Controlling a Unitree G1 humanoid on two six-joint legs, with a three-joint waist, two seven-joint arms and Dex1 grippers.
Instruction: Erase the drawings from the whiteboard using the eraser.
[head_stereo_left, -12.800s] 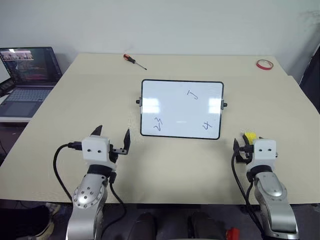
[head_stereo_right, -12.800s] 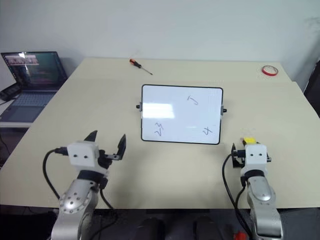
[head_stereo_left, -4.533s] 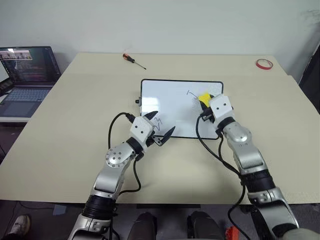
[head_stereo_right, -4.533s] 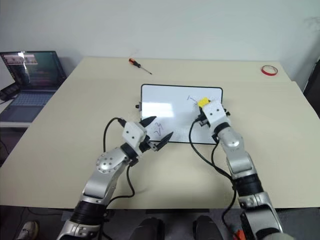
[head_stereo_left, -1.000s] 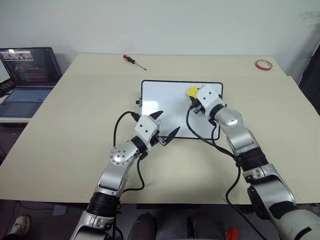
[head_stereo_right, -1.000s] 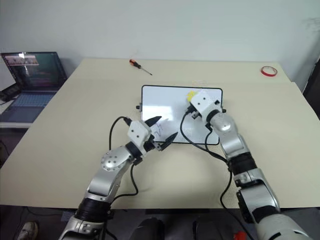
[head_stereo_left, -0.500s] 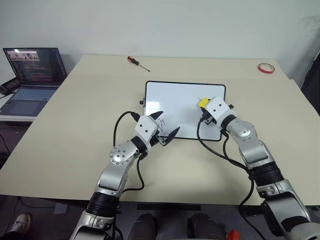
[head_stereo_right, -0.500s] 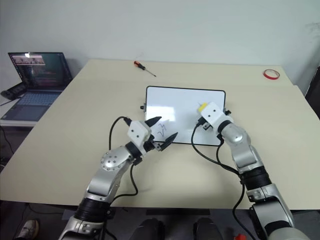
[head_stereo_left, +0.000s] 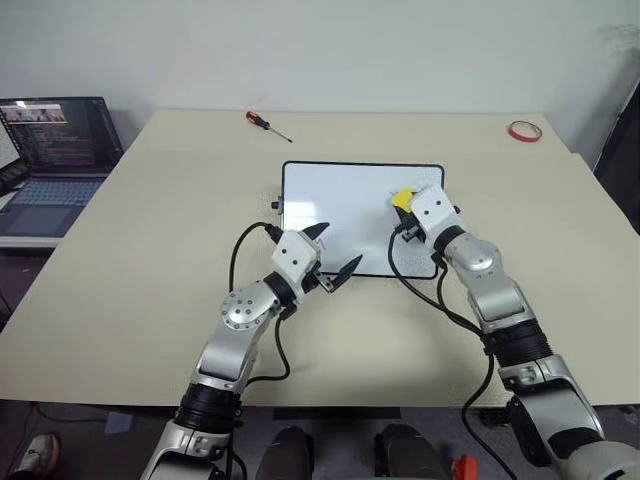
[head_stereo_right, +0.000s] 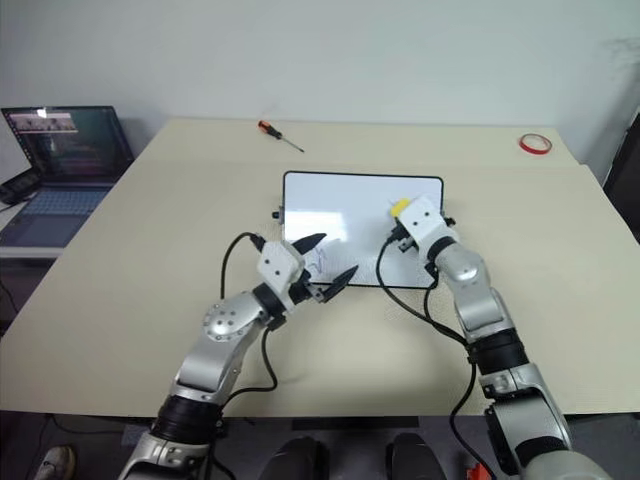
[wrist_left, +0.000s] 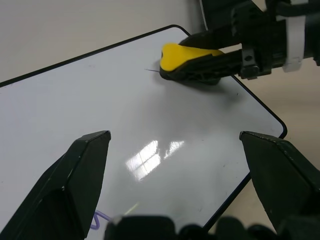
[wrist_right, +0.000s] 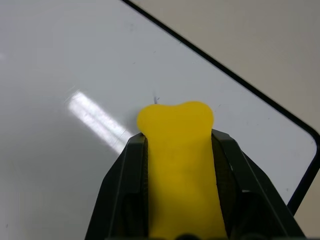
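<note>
Our right claw (head_stereo_left: 405, 205) pinches the eraser (head_stereo_left: 402, 197) upper right on the whiteboard (head_stereo_left: 340, 200); the remaining squiggle (head_stereo_right: 319, 262) lies lower left, nearer our spread left claw (head_stereo_left: 333, 255).

The room is evenly and softly lit from above, with no hard shadows on my table (head_stereo_left: 120, 250). The whiteboard (head_stereo_left: 340, 200) is glossy: a pale window-like glare patch sits on its left half, and my left wrist view catches the same bright reflection near its middle. My right wrist view shows a streak of glare beside the eraser (wrist_right: 177, 165), which casts a faint soft shadow on the board. My left fingers (wrist_left: 75, 185) loom close and dark, slightly soft-edged.
</note>
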